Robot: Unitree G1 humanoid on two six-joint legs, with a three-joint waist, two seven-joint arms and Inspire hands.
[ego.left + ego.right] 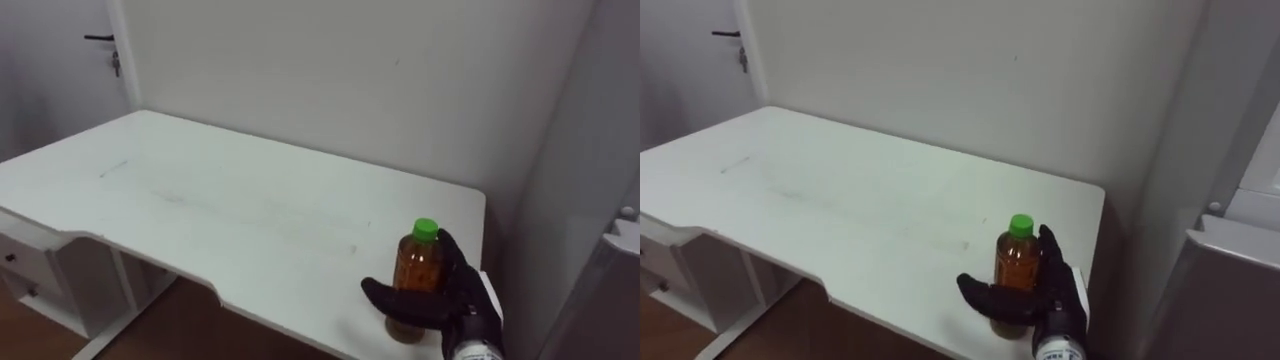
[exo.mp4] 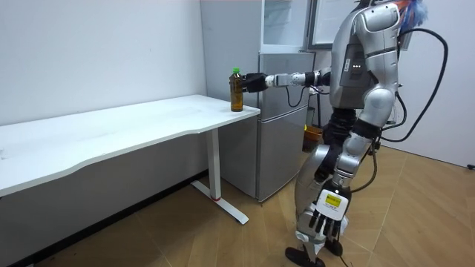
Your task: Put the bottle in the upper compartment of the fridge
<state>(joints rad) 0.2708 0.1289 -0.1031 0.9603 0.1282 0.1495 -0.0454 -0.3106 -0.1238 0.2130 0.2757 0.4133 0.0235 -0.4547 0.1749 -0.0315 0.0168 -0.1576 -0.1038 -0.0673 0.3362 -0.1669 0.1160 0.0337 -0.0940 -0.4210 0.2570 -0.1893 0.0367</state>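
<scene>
A bottle of amber liquid with a green cap stands upright near the right front corner of the white table. My right hand comes in from the lower right and is open around it, thumb across the front and fingers behind. In the room view the bottle rests at the table's end, with my right hand around it at the end of an outstretched arm. My left hand hangs low beside my leg, fingers relaxed. I stand in front of the fridge, near the table's end.
The grey fridge stands just right of the table, against the wall, with an upper compartment above it. A white drawer unit sits under the table's left end. A door with a dark handle is at far left.
</scene>
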